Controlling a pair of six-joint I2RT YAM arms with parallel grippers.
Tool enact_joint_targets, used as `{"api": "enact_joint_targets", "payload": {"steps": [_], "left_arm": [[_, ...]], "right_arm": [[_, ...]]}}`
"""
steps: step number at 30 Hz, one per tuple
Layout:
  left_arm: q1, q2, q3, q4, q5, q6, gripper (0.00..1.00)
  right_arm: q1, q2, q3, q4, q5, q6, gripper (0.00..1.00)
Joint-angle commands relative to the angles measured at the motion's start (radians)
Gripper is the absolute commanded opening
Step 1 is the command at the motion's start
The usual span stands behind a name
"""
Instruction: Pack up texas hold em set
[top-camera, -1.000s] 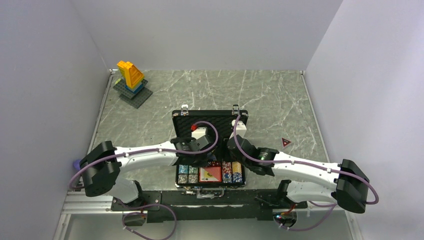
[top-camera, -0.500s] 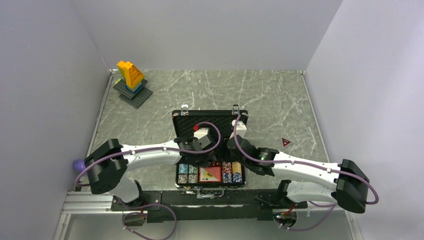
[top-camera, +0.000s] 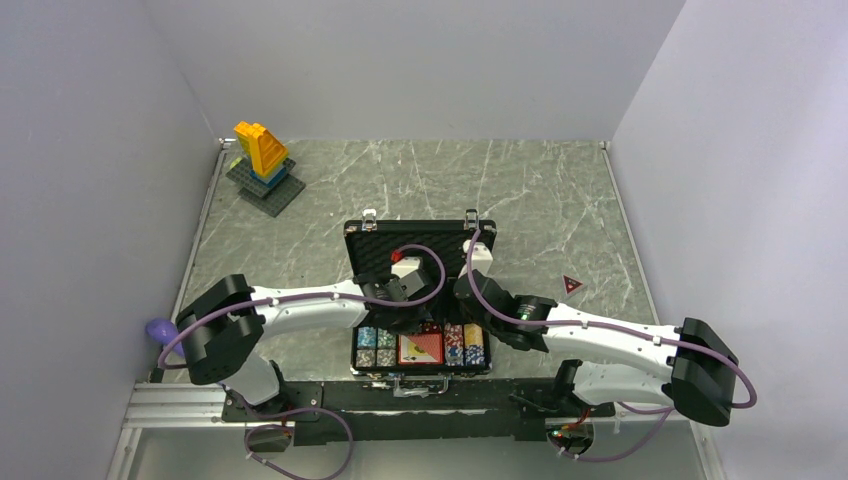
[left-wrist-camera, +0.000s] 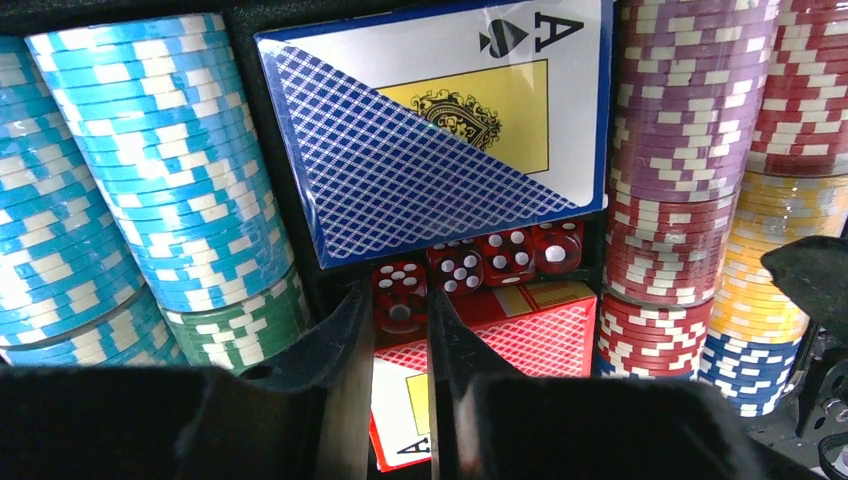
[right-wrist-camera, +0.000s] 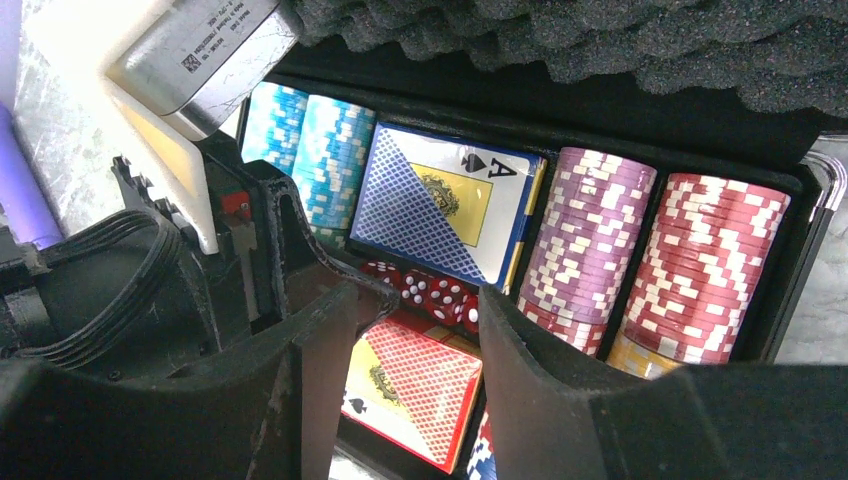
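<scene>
While the left gripper (left-wrist-camera: 398, 302) stands low over the middle compartment of the case (top-camera: 420, 226), we find its jaws drawn narrow. A red die (left-wrist-camera: 398, 288) sits between the tips, apparently pinched, at the left end of a row of three further dice (left-wrist-camera: 508, 255). The right gripper (right-wrist-camera: 415, 298) hovers above the same case with its jaws moderately apart, holding nothing. The case lies open near the middle of the marbled table (top-camera: 540, 190), just ahead of the arm bases, with its lid raised on the far side and grey foam lining (right-wrist-camera: 600, 40) showing. Inside, a blue-backed deck (left-wrist-camera: 440, 130) lies beyond the dice and a red-backed deck (left-wrist-camera: 525, 335) on their near side. Light blue chips (left-wrist-camera: 170, 150) and green chips (left-wrist-camera: 235, 330) fill the left rows. Purple chips (left-wrist-camera: 690, 100), red chips (left-wrist-camera: 655, 250) and yellow chips (left-wrist-camera: 775, 260) fill the right.
</scene>
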Motion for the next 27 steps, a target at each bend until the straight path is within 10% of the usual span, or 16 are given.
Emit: {"api": "enact_joint_targets", "payload": {"steps": [1,27], "left_arm": [[-0.001,0.004,0.037,0.018,0.023,0.014,0.21],[-0.009,-0.137,0.008,0.003,-0.048,0.172,0.59]], "right_arm": [[-0.003,0.004,-0.001,0.035,-0.013,0.013,0.52],[-0.018,-0.008,0.012,0.005,0.008,-0.01,0.53]]}}
